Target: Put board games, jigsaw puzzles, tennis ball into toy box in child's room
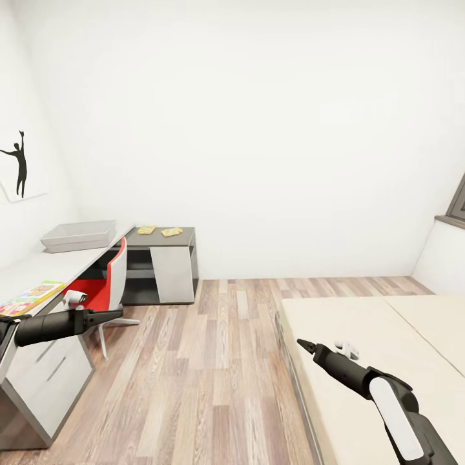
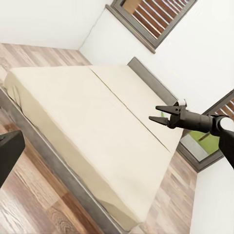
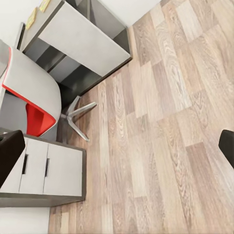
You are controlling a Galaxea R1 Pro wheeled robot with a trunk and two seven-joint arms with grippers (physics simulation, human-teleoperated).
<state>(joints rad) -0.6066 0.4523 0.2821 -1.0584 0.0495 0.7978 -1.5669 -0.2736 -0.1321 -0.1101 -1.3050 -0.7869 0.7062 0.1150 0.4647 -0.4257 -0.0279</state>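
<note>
The toy box (image 1: 77,236) rests on the pale grey table (image 1: 39,268) at the left wall. Two jigsaw puzzles (image 1: 146,229) (image 1: 172,232) lie flat on the table's lower dark section. A colourful board game (image 1: 29,298) lies on the near end of the table. My left gripper (image 1: 119,314) hovers open above the floor beside the table, below that board game. My right gripper (image 1: 301,344) (image 2: 157,113) is open over the near corner of the bed (image 1: 387,336), holding nothing. The tennis ball is out of view.
A red and grey swivel chair (image 1: 110,284) stands tucked at the table, with drawers (image 3: 44,168) beside it. Wood-plank floor (image 1: 213,361) runs between table and bed. A small white part of my right arm shows over the mattress. A dark-framed window (image 2: 156,19) is behind the bed.
</note>
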